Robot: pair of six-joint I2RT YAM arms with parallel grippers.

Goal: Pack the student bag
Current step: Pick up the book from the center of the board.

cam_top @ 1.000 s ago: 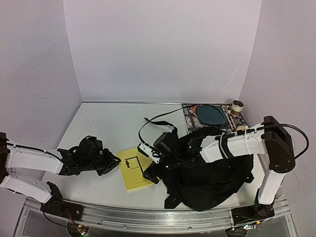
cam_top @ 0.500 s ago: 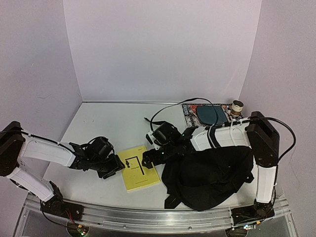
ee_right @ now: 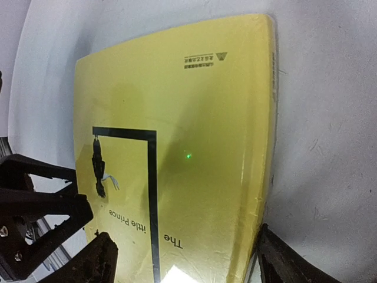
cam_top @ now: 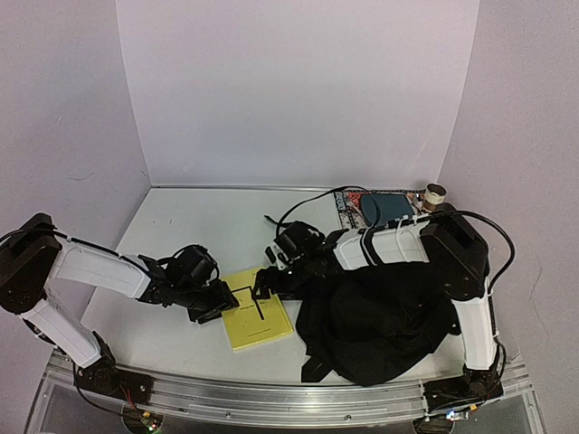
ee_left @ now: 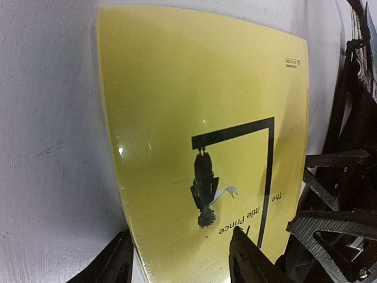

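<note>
My left arm (cam_top: 95, 269) and right arm (cam_top: 389, 246) stretch low to the yellow book (cam_top: 256, 321). My left pincer (cam_top: 217, 304) and right pincer (cam_top: 261, 285) stand open over its edges, gripping nothing. The backpack (cam_top: 380, 330) lies just right of it.

Spread jaws hover over a yellow book (ee_right: 194, 141).

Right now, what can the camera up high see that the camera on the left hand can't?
Only the high camera shows the whole black student bag and a blue thing at the back. Only the left wrist camera lets you read "little Prince" on the cover. Both show the yellow book lying flat on the table, with the left gripper and right gripper open at its edges.
</note>
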